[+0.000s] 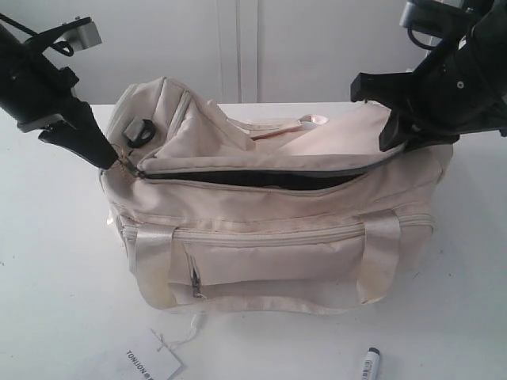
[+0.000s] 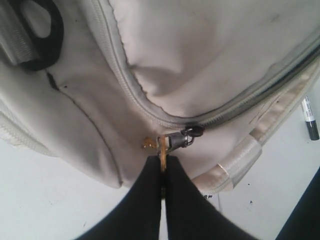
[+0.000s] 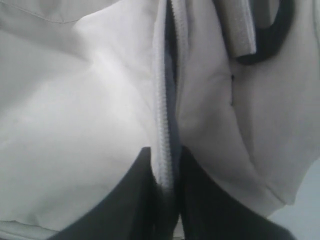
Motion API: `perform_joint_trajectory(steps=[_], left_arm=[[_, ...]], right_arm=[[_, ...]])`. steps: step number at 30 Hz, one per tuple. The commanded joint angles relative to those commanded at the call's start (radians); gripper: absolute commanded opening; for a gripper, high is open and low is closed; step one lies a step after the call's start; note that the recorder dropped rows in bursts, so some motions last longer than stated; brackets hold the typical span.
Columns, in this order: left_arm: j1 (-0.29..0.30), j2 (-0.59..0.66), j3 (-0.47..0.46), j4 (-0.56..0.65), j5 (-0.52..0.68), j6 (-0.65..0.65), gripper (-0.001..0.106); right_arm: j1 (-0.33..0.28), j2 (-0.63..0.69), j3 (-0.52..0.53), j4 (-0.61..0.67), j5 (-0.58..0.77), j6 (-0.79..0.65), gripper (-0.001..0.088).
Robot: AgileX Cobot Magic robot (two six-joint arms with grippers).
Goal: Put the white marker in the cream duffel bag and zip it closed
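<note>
The cream duffel bag (image 1: 277, 237) sits on the white table with its top zipper (image 1: 245, 178) gaping open onto black lining. At the bag's left end my left gripper (image 1: 119, 162) (image 2: 162, 162) is shut on the gold zipper pull (image 2: 162, 150). At the right end my right gripper (image 1: 396, 136) (image 3: 168, 165) pinches the zipper edge (image 3: 164, 115) of the top flap, which stands raised. The white marker (image 1: 371, 364) (image 2: 309, 117), black cap on, lies on the table in front of the bag, outside it.
A white paper tag (image 1: 152, 364) with black print lies on a string near the table's front edge. A black strap ring (image 1: 141, 131) sits on the bag's left end. Shiny handle straps (image 1: 380, 253) hang down the bag's front.
</note>
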Motion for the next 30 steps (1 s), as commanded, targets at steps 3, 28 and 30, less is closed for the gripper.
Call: perform_joint_trajectory(steps=[3,28,30], left_arm=[[0.000,0.000,0.000,0.000,0.000,0.000,0.000],[0.000,0.000,0.000,0.005,0.000,0.022,0.000],[0.000,0.000,0.000,0.002,0.000,0.022,0.000]], right_arm=[[0.000,-0.011,-0.011,0.000,0.019,0.000,0.0355],[0.055,-0.097,-0.068,0.443,0.067,-0.593,0.0360],[0.106,-0.072,-0.068,0.458,0.067,-0.696,0.0360]])
